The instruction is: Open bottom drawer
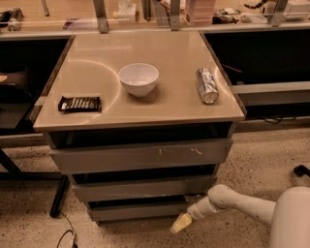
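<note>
Under the smooth tan table top point(169, 53), three flat grey drawers are sitting one below the other, each one narrower than the one above; the bottom drawer point(135, 211) is sitting lowest, just above the floor point(261, 155), and its front is looking plain, with no handle; the middle drawer point(143, 188) is sitting right above it; the top drawer point(121, 156) is showing a few pale scratches near its right side; a dark gap is showing above each grey front.

On the table top, a round white bowl point(138, 79) is standing in the middle; a shiny silver can point(207, 85) is lying on its side to the right of the bowl; a dark flat snack bar point(80, 103) is lying near the front left corner; light is shining off the table in a curved line.

The floor is looking speckled and stony; a thin black cable point(65, 235) is curling at the bottom left; dark open spaces are sitting on both sides of the table.

The white rounded arm point(242, 206) is coming in from the bottom right, and part of it is cut off by the edge; the pale yellow gripper point(181, 223) is pointing down and left, just beside the right end of the bottom drawer, near the floor; it is too hard to tell whether the gripper is spread apart or pressed together, or whether it is touching the drawer; the things on the back shelf point(145, 14) are cut off at the top and too small to name.
</note>
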`<action>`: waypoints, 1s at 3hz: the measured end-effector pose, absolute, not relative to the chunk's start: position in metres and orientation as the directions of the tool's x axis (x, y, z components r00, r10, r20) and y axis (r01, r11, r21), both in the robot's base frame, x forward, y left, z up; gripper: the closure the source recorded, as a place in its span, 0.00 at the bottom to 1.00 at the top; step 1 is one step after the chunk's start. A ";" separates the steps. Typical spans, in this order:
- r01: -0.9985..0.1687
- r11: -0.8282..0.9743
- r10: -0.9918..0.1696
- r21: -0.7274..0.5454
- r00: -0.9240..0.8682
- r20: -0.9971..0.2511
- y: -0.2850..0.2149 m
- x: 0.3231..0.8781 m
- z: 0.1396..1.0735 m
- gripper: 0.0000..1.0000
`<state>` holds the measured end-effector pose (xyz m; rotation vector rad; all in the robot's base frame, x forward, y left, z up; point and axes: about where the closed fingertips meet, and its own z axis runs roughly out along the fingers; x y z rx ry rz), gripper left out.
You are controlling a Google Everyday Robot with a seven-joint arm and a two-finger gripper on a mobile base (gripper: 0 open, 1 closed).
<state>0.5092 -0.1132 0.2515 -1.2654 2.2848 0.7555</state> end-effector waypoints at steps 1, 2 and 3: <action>-0.857 0.449 -0.621 0.253 -0.503 -0.601 -0.119 0.514 0.235 0.00; -0.860 0.443 -0.620 0.254 -0.498 -0.606 -0.122 0.519 0.223 0.00; -0.867 0.426 -0.627 0.259 -0.489 -0.606 -0.121 0.525 0.212 0.00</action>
